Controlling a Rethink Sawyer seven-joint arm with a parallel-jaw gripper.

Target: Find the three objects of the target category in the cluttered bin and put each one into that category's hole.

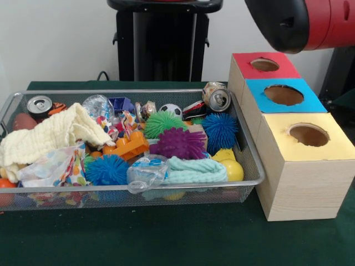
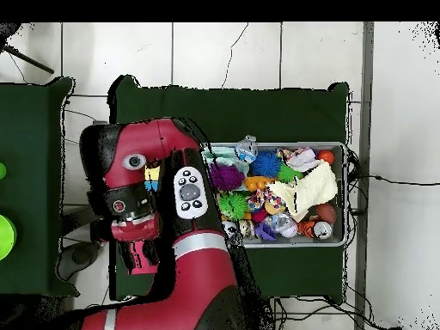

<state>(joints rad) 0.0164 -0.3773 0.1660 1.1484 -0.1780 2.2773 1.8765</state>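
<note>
The wire mesh bin [image 1: 166, 187] lies on the green table, full of mixed items. They include purple [image 1: 178, 143], green [image 1: 162, 123] and blue [image 1: 220, 130] spiky balls, drink cans [image 1: 216, 97], a cream cloth [image 1: 52, 133], a teal cloth [image 1: 194, 170] and a crushed clear bottle [image 1: 146, 172]. To its right stand three wooden boxes, each with a round hole in the top: red [image 1: 265, 65], blue [image 1: 284, 95] and yellow [image 1: 309, 134]. The arm [image 1: 299, 22] hangs above the boxes. The gripper is out of the front view.
In the overhead view the arm [image 2: 155, 215] covers the boxes, and the bin [image 2: 345, 198] lies to its right. A small soccer ball [image 1: 171, 110], yellow balls [image 1: 232, 169] and an orange toy [image 1: 126, 146] also lie in the bin. The black pedestal [image 1: 161, 39] stands behind it.
</note>
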